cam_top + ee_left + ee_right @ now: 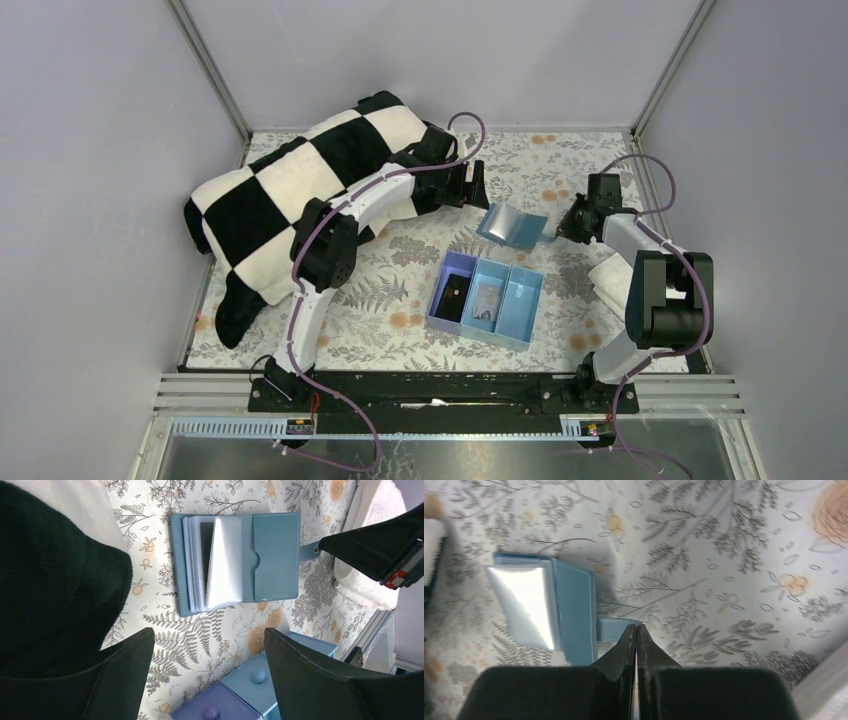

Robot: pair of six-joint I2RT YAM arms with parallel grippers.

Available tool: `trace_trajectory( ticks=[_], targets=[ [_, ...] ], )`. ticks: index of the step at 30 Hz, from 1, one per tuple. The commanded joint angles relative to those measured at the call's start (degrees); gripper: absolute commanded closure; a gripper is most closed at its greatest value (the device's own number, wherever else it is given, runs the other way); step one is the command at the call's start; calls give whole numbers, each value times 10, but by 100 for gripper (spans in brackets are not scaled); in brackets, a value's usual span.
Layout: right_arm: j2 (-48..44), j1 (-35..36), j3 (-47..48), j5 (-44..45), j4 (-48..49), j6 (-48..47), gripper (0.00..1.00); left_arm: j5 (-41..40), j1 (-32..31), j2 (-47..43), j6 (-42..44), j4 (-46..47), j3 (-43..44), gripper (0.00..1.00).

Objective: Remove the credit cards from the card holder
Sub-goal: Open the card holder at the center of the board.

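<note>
On floral cloth (400, 290), the card holder (275, 555) lies open; right hand (636, 630) seemingly pinches its strap (611, 630), left hand (207, 639) released.

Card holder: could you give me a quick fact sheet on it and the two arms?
Card holder: blue, lying open on the flowered table
Inside: pale leaves fanned up; whether cards or sleeves, unclear
Right gripper: fingers shut on its strap
Left gripper: fingers open, above it, not touching
Tray: nearer the arms, apart
</note>
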Motion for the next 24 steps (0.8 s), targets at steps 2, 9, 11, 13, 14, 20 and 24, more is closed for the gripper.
trace_trajectory(
  ticks=[2, 9, 11, 13, 14, 20, 24],
  targets=[
    [4, 4, 24, 99, -69, -13, 81, 27, -12, -16, -4, 37, -9, 15],
    [-101, 4, 25, 92, -51, 16, 41, 75, -17, -18, -20, 69, -11, 14],
    [-110, 5, 33, 55, -49, 29, 41, 75, -17, -12, -28, 71, -5, 14],
    [-110, 16, 34, 19, -34, 44, 41, 75, -18, -5, -38, 77, -2, 14],
    [-109, 34, 35, 12, -27, 49, 41, 74, -18, -2, -43, 79, -2, 14],
    [-77, 126, 54, 6, -9, 64, 46, 78, -18, -1, -78, 119, -26, 15],
    [-50, 134, 61, -22, 12, 78, 62, 77, -16, 2, -82, 121, -28, 15]
  ],
)
